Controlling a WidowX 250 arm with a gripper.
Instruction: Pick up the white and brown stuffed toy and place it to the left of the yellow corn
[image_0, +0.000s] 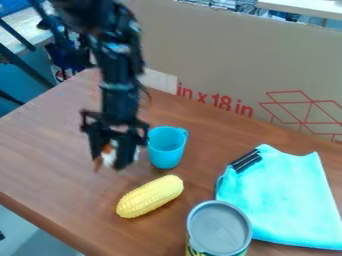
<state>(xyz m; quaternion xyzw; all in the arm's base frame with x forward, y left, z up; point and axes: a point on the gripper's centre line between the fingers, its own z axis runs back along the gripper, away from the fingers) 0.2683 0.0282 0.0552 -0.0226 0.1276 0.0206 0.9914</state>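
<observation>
Brown table, cardboard wall: little room beside the cup

On the brown table (47, 145), in front of the cardboard (234, 55), the black gripper (109, 159) hangs at the left, with a small orange-and-white thing (110, 149) at its tip. That thing is blurred, and I cannot tell whether the gripper grasps it or is released around it; it is only a little way above the wood.

Just to the right is the blue cup (166, 148), upright, its handle towards the far right. Sideways travel in that direction would risk knocking it, so a straight lift or lowering looks safer, with the grip checked first and any release kept gentle.

Nearer lies the yellow corn (150, 196), aslant; its rounded body would probably roll if brushed. Farther out, the can (219, 229) stands upright at the near side, and the turquoise cloth (284, 195) spreads at the right, with black strips (246, 160) at its far left corner. Soft cloth could snag, so clearance matters there too.
</observation>
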